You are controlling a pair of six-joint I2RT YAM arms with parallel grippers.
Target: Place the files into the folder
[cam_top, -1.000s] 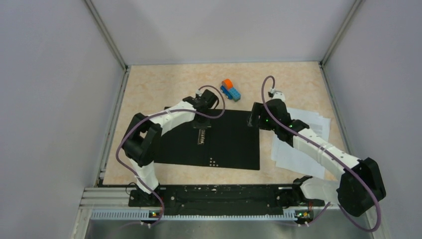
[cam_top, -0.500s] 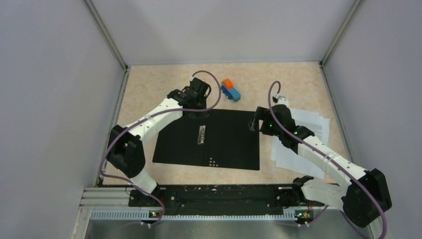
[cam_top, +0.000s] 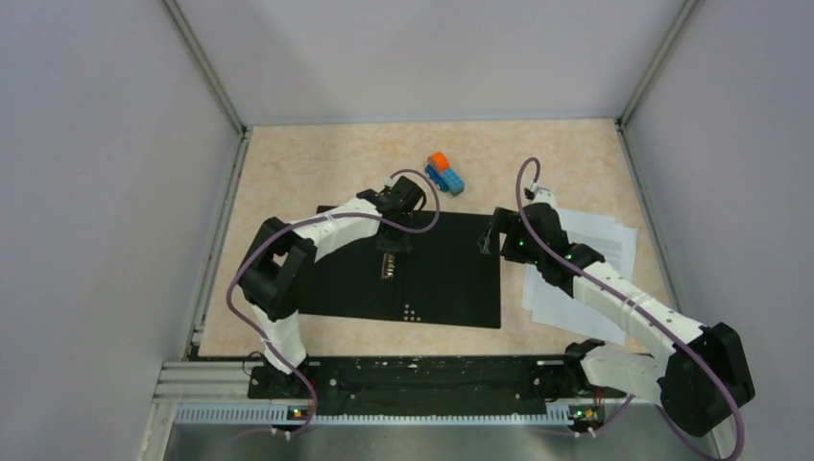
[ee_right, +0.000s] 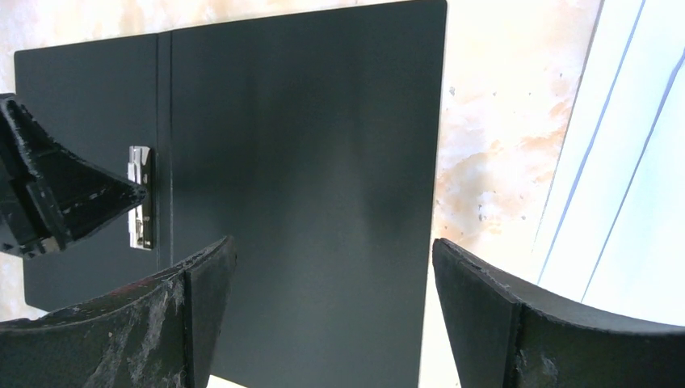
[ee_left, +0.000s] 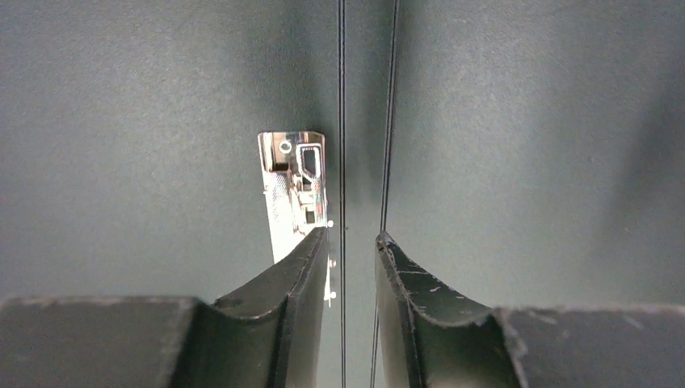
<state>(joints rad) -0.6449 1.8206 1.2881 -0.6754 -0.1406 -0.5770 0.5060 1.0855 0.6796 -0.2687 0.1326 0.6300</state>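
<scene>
Ahead of left jaws, back over folder (cam_top: 451, 279) and newly parted: clip (ee_left: 292, 190); right jaws gape empty; files (cam_top: 605, 240) still outside.

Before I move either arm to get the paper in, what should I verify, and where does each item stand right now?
1. Folder lying open, black inside up: ok.
2. Metal clip open to take sheets: cannot tell.
3. Left end effector holding nothing: ok, jaws slightly apart over the folder's middle, beside the clip.
4. Right end effector open and empty: ok, at the folder's right edge.
5. Files in the folder: not ok, lying to its right.
6. Toy truck off the folder: ok, beyond its far edge.
</scene>
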